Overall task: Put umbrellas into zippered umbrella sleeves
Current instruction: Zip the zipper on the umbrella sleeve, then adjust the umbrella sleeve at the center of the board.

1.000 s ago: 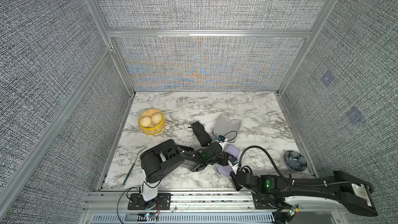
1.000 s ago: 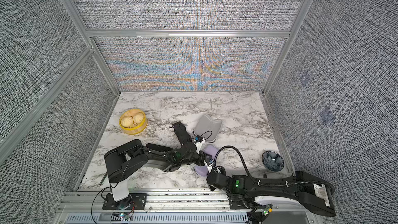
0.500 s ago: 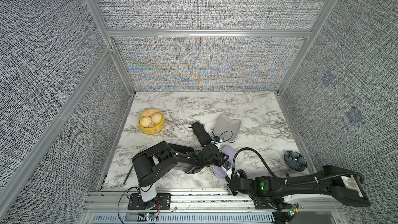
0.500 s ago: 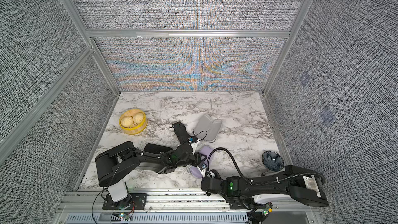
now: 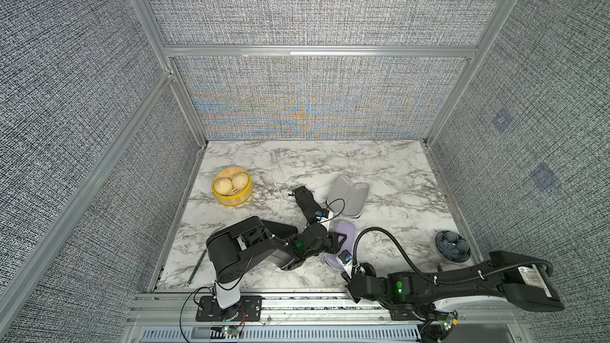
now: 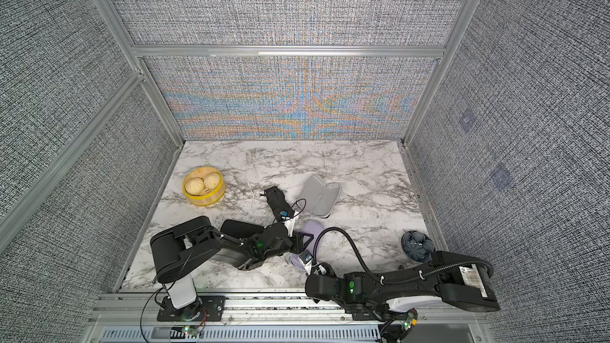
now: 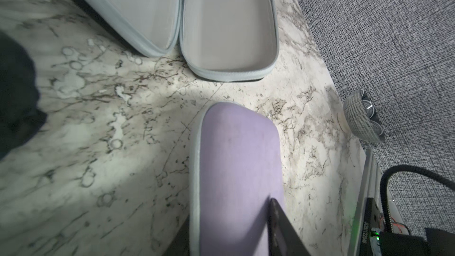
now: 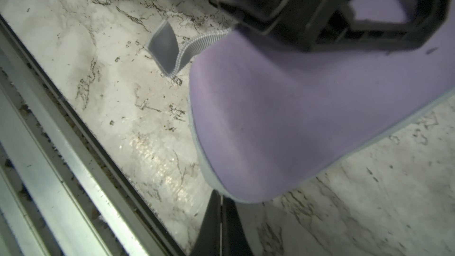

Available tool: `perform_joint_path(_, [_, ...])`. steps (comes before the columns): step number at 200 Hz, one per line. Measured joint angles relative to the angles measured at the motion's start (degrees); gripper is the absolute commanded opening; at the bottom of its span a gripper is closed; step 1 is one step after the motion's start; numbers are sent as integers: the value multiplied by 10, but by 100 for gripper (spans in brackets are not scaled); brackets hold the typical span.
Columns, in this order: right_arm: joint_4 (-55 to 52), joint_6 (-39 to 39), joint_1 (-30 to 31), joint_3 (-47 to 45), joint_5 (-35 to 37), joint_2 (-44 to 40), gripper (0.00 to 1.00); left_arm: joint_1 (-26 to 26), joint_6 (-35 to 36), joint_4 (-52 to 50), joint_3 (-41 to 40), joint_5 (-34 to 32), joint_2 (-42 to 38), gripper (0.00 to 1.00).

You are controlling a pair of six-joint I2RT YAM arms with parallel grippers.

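Lying lavender-side up, the smooth sleeve (image 7: 236,163) shows a pale zipper rim; left gripper (image 7: 230,215) straddles it, grip unclear; right gripper (image 8: 220,199) pinched shut.

Left arm (image 5: 251,249): blocky matte-black housings, green lamp (image 5: 299,244). White collar (image 5: 226,294) just above the front rail (image 5: 313,305); black base plate (image 5: 252,308) bolted onto that rail.

Right arm (image 5: 478,283): black, ribbed hose (image 5: 376,229), white zip ties (image 5: 436,279), white label (image 5: 528,273), second green lamp (image 5: 399,287); white shell (image 5: 455,306) nearest the rail.

Right gripper (image 8: 220,227): flat black fingers.
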Motion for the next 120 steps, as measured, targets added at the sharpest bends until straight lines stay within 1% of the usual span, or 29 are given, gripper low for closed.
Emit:
perform_joint_path(17, [11, 0, 1, 16, 0, 31, 0, 0, -9, 17, -1, -5, 6, 26])
perform_joint_path(59, [35, 0, 1, 58, 14, 108, 0, -3, -14, 12, -8, -31, -4, 26])
perform_joint_path(92, [48, 2, -4, 84, 25, 144, 0, -4, -24, 17, -21, -53, -13, 26])
perform_joint_path(120, [77, 2, -25, 77, 8, 149, 0, -4, -28, 16, -35, -78, -31, 28])
